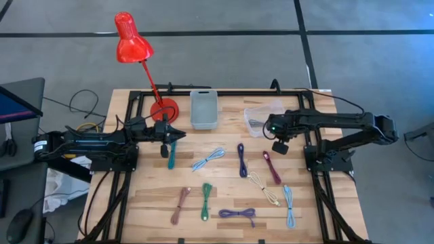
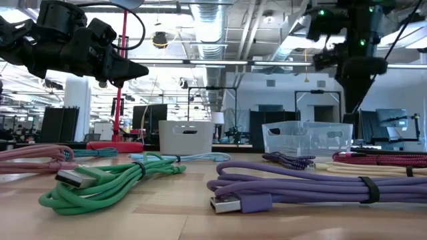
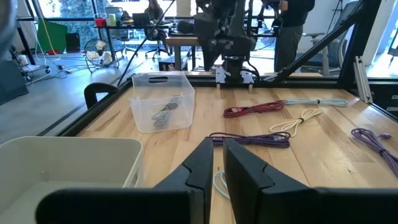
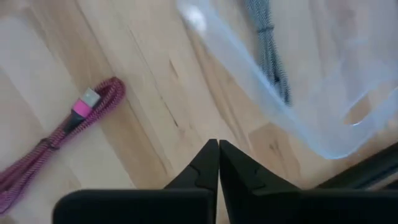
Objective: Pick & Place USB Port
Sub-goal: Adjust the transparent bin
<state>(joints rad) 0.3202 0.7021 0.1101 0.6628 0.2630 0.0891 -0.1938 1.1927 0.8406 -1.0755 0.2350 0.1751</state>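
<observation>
Several coiled USB cables lie flat on the wooden table: teal (image 1: 171, 154), light blue (image 1: 209, 159), purple (image 1: 241, 159), maroon (image 1: 271, 166) (image 4: 62, 143), cream (image 1: 263, 188), green (image 1: 205, 200) and others. A clear bin (image 1: 261, 115) (image 3: 163, 102) holds a grey cable (image 4: 267, 43). A grey bin (image 1: 203, 108) stands to its left. My left gripper (image 1: 178, 133) (image 3: 218, 163) is shut and empty, in the air beside the grey bin, above the teal cable's far end. My right gripper (image 1: 280, 148) (image 4: 218, 149) is shut and empty, pointing down above bare wood between the clear bin and the maroon cable.
A red desk lamp (image 1: 132, 41) stands with its base (image 1: 163, 108) at the table's far edge, left of the grey bin. Black frame rails run along the table's far edge and both sides. People and furniture show in the room beyond.
</observation>
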